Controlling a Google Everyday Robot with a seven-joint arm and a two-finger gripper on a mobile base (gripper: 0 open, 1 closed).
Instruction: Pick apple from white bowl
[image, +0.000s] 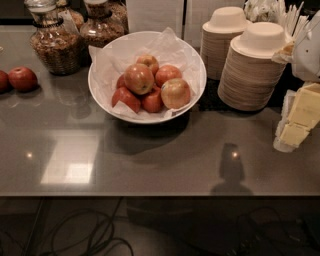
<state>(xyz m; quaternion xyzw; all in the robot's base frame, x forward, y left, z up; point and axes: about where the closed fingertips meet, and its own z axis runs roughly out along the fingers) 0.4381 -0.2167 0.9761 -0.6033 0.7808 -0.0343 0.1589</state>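
Clearly glossy red-orange apple (138, 78) (yellowish blush); gripper (298, 122) far right.

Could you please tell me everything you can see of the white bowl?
The white bowl is wide, round, shallow and smooth, lined with crinkled white paper. It stands upright on the glossy gray counter, heaped with apples, one big red-orange apple on top. Glass jars stand behind it, stacked paper bowls to its right. The gripper is at the right edge, well clear of it.

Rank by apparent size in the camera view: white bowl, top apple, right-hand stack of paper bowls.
1. white bowl
2. stack of paper bowls
3. apple
The gripper hangs at the right edge, apart from the bowl.
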